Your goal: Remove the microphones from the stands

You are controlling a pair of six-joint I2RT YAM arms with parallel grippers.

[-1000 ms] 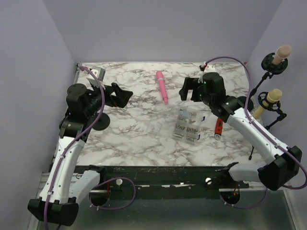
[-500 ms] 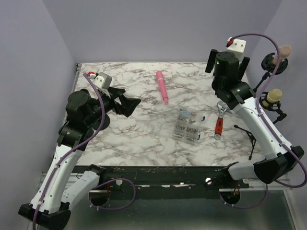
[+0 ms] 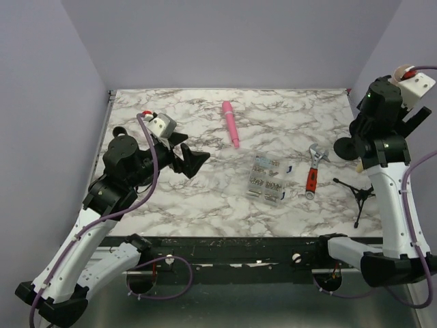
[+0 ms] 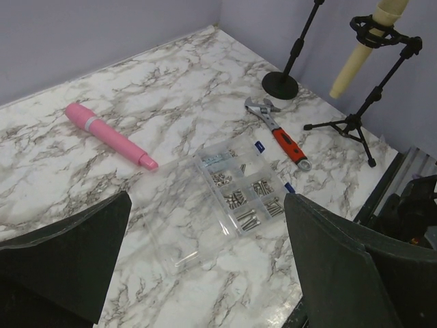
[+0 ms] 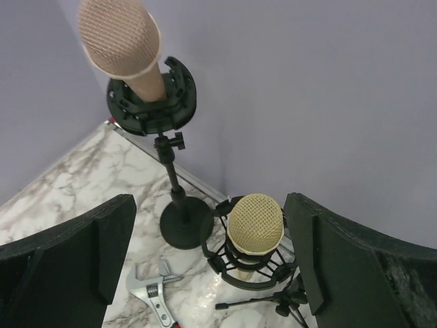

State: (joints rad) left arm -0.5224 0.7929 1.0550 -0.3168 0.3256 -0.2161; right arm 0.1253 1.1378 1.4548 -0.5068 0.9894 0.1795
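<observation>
Two microphones stand at the far right. In the right wrist view a pink-beige microphone (image 5: 119, 34) sits in a black shock mount on a round-base stand (image 5: 179, 225). A yellow-cream microphone (image 5: 255, 222) sits in a shock mount on a tripod stand (image 5: 273, 304). My right gripper (image 5: 212, 273) is open above the yellow one, which is nearer its right finger, not touching. In the top view the right gripper (image 3: 413, 116) hides both microphones. My left gripper (image 3: 191, 160) is open and empty over the table's left middle. The left wrist view shows the cream microphone (image 4: 362, 48).
A pink marker-like stick (image 3: 231, 123) lies at the back middle. A clear box of screws (image 3: 266, 178) and a red-handled wrench (image 3: 313, 171) lie right of centre. The round stand base (image 3: 345, 147) and tripod legs (image 3: 358, 195) stand near the right edge, close to the wall.
My right arm has swung from the table's middle up and to the right, over the microphones. My left arm has moved right and forward, gripper still open.
</observation>
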